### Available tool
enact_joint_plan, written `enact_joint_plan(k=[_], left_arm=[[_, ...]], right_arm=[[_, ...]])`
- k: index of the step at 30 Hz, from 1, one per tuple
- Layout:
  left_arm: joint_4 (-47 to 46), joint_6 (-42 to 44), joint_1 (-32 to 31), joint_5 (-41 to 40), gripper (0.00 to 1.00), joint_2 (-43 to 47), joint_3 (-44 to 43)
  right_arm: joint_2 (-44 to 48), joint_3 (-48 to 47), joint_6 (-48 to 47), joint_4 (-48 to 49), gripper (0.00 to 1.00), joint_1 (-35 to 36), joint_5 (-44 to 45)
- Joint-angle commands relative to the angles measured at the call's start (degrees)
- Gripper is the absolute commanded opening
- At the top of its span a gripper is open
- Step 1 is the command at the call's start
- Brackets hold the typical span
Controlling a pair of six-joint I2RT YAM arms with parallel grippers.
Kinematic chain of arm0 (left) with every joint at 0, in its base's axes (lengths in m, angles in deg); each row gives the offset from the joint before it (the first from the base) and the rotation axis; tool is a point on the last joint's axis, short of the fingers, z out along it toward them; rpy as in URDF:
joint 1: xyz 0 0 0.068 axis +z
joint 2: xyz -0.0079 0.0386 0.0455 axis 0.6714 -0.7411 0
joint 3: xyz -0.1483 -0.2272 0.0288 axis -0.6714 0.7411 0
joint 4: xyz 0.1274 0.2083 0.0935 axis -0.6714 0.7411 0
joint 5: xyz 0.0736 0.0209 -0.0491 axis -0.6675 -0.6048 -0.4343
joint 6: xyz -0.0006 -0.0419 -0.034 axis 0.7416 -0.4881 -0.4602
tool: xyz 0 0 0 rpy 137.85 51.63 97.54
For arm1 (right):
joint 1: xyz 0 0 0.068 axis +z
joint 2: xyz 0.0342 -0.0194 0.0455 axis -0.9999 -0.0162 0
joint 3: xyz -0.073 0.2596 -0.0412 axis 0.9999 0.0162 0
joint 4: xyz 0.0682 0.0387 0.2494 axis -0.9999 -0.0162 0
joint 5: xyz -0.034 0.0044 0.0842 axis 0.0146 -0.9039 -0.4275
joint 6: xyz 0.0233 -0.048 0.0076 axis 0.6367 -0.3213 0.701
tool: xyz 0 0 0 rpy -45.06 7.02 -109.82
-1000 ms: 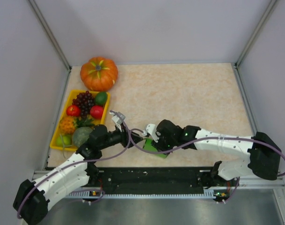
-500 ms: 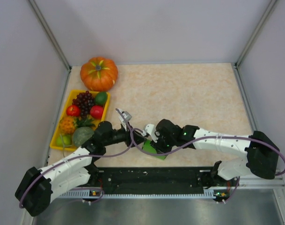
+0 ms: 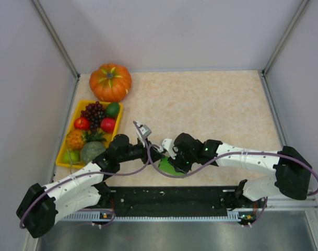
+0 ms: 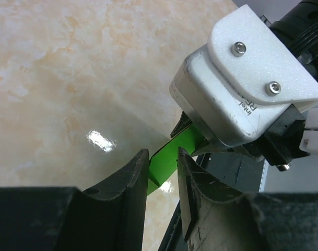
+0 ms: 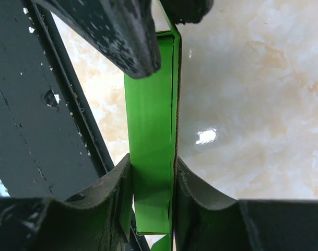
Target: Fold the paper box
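- A yellow tray [image 3: 69,127] of fruit sits at the left edge of the table [image 3: 211,104], with grapes, red fruit and a small pineapple in it. An orange pumpkin [image 3: 110,82] stands just behind the tray.
- The table top is pale beige with a marbled pattern and a glossy sheen. Plain light grey walls [image 3: 174,31] close it in on three sides, and a black rail [image 3: 169,198] runs along the near edge.
- The left arm [image 3: 75,188] reaches to the right, with its wrist well above the table.
- The left gripper [image 4: 163,154] has a jaw on each side of one end of the paper box [image 4: 174,151]. The frames do not show whether it is clamped.
- The paper box is bright green and slim, with some thickness. It stands on edge near the front centre of the table, between the two grippers.
- The right gripper [image 5: 152,162] is closed on the box, with both jaws pressed against its faces.
- The white camera housing [image 4: 242,83] on the right wrist carries small printed letters. Only "Intel" can be read.
- The right arm [image 3: 247,157] stretches leftward from its base, nearly level above the table.
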Motion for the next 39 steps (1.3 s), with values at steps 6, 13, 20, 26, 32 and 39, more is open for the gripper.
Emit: enact_joint_plan(k=[6, 13, 20, 26, 32, 39], left_arm=[[2.9, 4.4, -3.5, -7.8, 0.34, 1.3, -2.4], [3.1, 3.8, -3.4, -9.4, 0.33, 2.9, -1.4], [3.5, 3.9, -3.4, -7.6, 0.26, 1.7, -1.7], [5.4, 3.8, -3.4, -8.3, 0.28, 4.3, -0.6], [4.4, 3.5, -3.5, -8.0, 0.26, 3.6, -0.6], [5.1, 4.0, -4.6, -9.4, 0.20, 2.0, -1.4]], right_arm=[[0.3, -1.6, -0.4, 2.1, 0.15, -0.6, -0.6], [0.4, -1.7, -0.6, 2.1, 0.14, -0.7, -0.5], [0.6, -1.5, -0.5, 2.3, 0.14, -0.6, -0.3], [0.8, -1.5, -0.6, 2.4, 0.13, -0.7, -0.4], [0.7, -1.7, -0.6, 2.5, 0.13, -0.6, -0.7], [0.7, -1.9, -0.5, 2.5, 0.13, -0.6, -0.7]])
